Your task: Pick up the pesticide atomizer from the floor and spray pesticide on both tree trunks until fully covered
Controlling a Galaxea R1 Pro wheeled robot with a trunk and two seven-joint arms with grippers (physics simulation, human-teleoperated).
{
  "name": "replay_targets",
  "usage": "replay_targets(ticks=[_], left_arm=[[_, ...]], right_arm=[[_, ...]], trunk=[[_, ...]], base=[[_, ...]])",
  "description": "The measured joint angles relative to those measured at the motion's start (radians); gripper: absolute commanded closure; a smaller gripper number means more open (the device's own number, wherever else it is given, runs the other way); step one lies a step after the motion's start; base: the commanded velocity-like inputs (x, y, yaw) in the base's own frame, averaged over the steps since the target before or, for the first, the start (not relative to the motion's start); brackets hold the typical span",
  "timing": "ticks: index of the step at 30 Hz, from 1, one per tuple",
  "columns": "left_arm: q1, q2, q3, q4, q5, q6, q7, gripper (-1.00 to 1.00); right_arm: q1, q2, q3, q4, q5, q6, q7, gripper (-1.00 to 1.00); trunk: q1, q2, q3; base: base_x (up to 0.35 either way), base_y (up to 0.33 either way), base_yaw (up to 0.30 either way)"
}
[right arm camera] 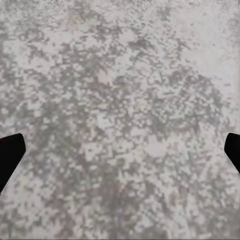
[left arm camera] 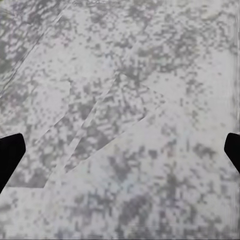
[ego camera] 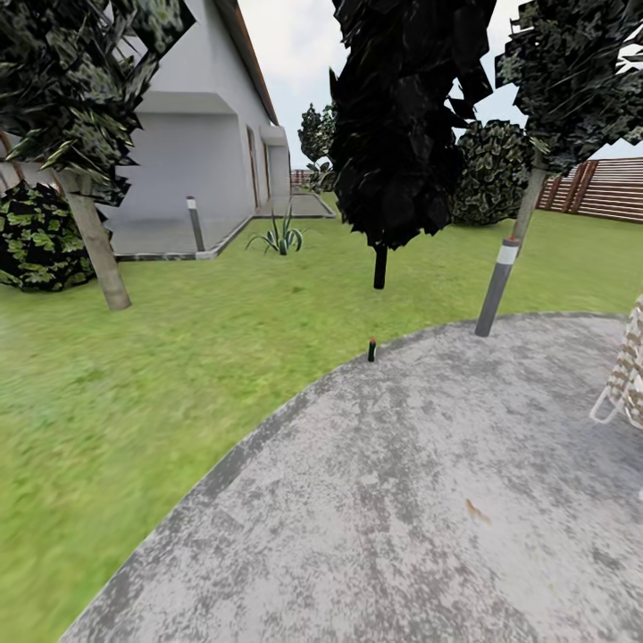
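1. Grey mottled paving (ego camera: 464, 500) covers the lower right of the head view, with grass lawn (ego camera: 134, 375) to its left.
2. Pesticide atomizer (ego camera: 371, 350) stands upright at the paving edge, near frame centre.
3. Two pale tree trunks: one at left (ego camera: 96, 246), one at upper right (ego camera: 529, 207).
4. Left end effector (left arm camera: 120, 152) and right end effector (right arm camera: 120, 152) both have fingers wide apart, holding nothing, above the paving.

On my left wrist feed, two plain black fingertips (left arm camera: 10, 157) showed, blunt and unmarked. The right wrist's fingertips (right arm camera: 10, 155) looked identical: matte black, featureless.
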Motion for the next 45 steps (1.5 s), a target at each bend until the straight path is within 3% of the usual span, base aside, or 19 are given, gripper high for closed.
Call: replay_targets(ticks=[45], left_arm=[[0.000,-0.002,-0.008,0.002,0.000,0.000,0.003,-1.00]], right_arm=[[0.000,-0.002,0.000,0.001,0.001,0.000,0.000,-1.00]], trunk=[[0.000,0.000,0.000]], base=[[0.288,-0.164,0.000]])
